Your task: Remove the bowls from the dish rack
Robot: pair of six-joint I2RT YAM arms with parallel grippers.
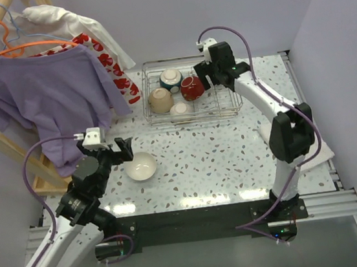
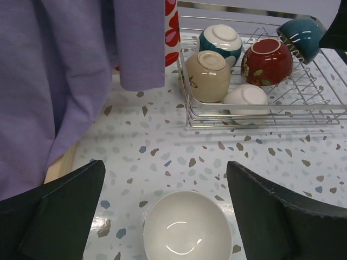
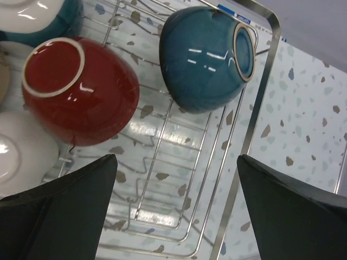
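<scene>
Top external: dish rack (image 1: 224, 105) at far centre holds five not yet unloaded: tan bowl (image 1: 160, 100), dark red bowl (image 1: 192, 87), teal-and-white bowl (image 1: 171, 78), teal bowl (image 3: 203, 59), white bowl (image 1: 180, 111). Cream bowl (image 1: 141, 167) is out, near left. Left gripper (image 1: 122, 149) and right gripper (image 3: 176, 160) gape wide, empty.

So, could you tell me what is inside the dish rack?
Five bowls: teal-and-white, tan, dark red, white, all upside down, and teal on its side. Their insides are hidden.

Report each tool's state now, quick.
Left tool: open, empty, above the white round ceramic bowl.
Right tool: open, empty, over the silver wire dish rack, near the teal ceramic bowl.
</scene>
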